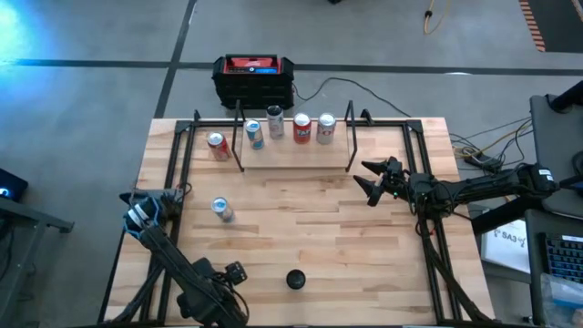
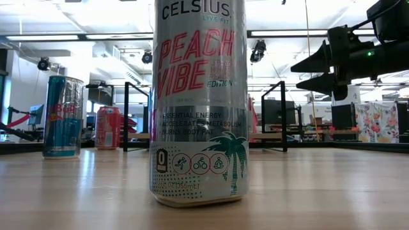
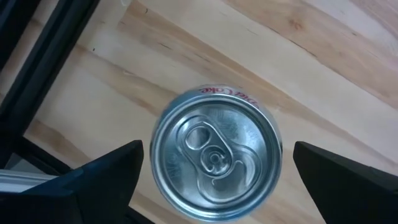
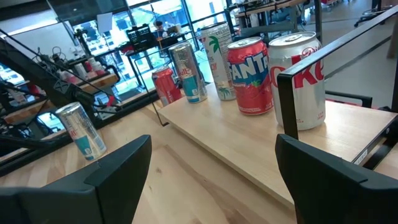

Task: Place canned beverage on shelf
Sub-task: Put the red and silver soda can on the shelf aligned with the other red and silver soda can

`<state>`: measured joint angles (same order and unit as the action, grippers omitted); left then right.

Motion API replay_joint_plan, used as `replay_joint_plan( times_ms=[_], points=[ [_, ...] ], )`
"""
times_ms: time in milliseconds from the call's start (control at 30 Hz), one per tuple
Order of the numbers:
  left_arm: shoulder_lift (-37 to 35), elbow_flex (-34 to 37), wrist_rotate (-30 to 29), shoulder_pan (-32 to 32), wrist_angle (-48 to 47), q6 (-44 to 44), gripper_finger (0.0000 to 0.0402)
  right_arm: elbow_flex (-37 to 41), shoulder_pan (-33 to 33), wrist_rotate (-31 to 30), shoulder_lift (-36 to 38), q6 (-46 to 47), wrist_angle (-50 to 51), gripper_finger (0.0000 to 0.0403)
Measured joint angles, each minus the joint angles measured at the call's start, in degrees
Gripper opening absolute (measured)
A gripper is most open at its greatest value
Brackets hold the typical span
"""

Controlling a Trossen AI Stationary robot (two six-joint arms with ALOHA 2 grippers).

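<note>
Tabletop: can (image 1: 221, 210) upright, axis vertical; shelf (image 1: 296, 150) lengthwise crosswise.

Red Fanta can (image 4: 250, 76) — pale wood shelf (image 4: 249, 146)

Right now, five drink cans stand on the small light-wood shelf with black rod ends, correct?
Not quite. Only four cans stand on the small light-wood shelf with black rod ends. The fifth, a red can, stands on the slatted wooden tabletop just outside the shelf's left end, as the high view shows.
</note>
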<state>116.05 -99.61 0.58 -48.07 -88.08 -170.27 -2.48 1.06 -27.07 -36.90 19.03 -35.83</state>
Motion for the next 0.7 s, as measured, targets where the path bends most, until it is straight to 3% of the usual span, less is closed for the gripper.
replay_joint_plan(
  times_ms=[167, 367, 700],
  points=[
    [1.2, 0.0, 0.0, 0.0, 0.0, -1.4, 0.037, 0.0, 0.0, 0.0, 0.0, 0.0, 0.0, 0.0327],
    [1.9, -0.1, 0.1, 0.0, -0.4, -1.5, 0.0282, 0.0, 0.0, 0.0, 0.0, 0.0, 0.0, 0.0327],
    [1.7, 0.0, -1.6, -0.2, -0.1, 1.6, 0.0282, 0.0, 0.0, 0.0, 0.0, 0.0, 0.0, 0.0327]
  ],
)
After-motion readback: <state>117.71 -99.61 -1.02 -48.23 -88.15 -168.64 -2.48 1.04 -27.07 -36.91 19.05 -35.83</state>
